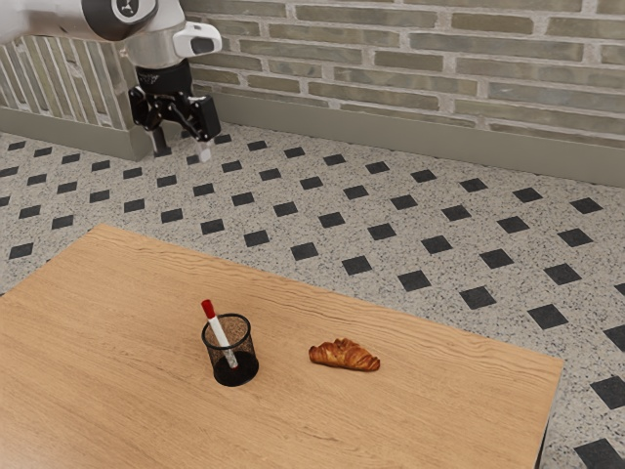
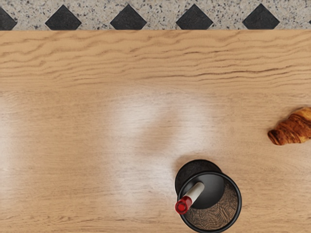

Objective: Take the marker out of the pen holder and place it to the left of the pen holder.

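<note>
- Above the table (image 1: pixel 117 352), toward its far side in the exterior view, the gripper (image 1: pixel 183 152) hangs high, well apart from the pen holder (image 1: pixel 240 375) and pointing downward.
- Its two black fingers (image 1: pixel 206 127) stand wide apart, with a plain gap between them; they have hold of nothing.
- Down on the wood sits the pen holder, a round black mesh cup, upright on its dark base.
- Inside it is the marker (image 1: pixel 219 332), white in the barrel, with its red cap (image 1: pixel 207 309) uppermost and poking out above the rim.
- It leans rather than standing straight: the capped end tips toward the exterior view's left, while the lower end is down in the bottom of the cup.
- Looking down from the wrist view, you can see the red cap reach over the holder's rim, with the white barrel slanting inward behind it.
- Near the holder, on the exterior view's right, a golden-brown croissant (image 1: pixel 344 356) lies directly on the table, the two of them apart.
- Beyond the table edge spreads a speckled floor (image 1: pixel 293 230) set with black diamonds, and behind that rises a pale brick wall (image 1: pixel 439 68).
</note>
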Tool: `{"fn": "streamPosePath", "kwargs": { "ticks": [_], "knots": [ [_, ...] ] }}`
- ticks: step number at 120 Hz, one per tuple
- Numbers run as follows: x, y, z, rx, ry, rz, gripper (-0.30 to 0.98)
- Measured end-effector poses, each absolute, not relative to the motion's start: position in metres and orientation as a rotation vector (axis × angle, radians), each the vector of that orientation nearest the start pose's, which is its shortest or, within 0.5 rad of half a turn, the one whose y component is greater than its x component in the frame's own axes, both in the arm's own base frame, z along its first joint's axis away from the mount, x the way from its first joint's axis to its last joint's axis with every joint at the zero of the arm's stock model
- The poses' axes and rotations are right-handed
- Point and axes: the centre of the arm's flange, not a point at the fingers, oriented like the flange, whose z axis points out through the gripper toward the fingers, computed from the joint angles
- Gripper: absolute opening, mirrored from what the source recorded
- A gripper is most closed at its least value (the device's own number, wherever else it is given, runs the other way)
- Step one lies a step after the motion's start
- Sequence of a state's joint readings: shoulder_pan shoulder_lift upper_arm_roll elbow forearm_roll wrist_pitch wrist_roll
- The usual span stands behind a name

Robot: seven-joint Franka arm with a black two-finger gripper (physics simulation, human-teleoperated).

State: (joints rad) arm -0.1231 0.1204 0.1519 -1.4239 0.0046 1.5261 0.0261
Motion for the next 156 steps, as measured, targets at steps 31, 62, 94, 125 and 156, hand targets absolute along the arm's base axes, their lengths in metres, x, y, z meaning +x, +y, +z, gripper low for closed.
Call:
{"fn": "streamPosePath", "kwargs": {
  "ticks": [31, 62, 94, 125, 156],
  "knots": [
    [0.586, 0.009, 0.641, -3.125, 0.006, -0.042, 0.69],
    [0.602, 0.005, 0.603, -3.12, 0.016, 0.025, 0.69],
    [0.616, 0.02, 0.481, -3.11, -0.016, 0.172, 0.69],
    [0.619, 0.046, 0.395, -3.141, -0.089, 0.183, 0.69],
    [0.583, 0.054, 0.386, -3.285, -0.235, 0.174, 0.69]
  ]
}}
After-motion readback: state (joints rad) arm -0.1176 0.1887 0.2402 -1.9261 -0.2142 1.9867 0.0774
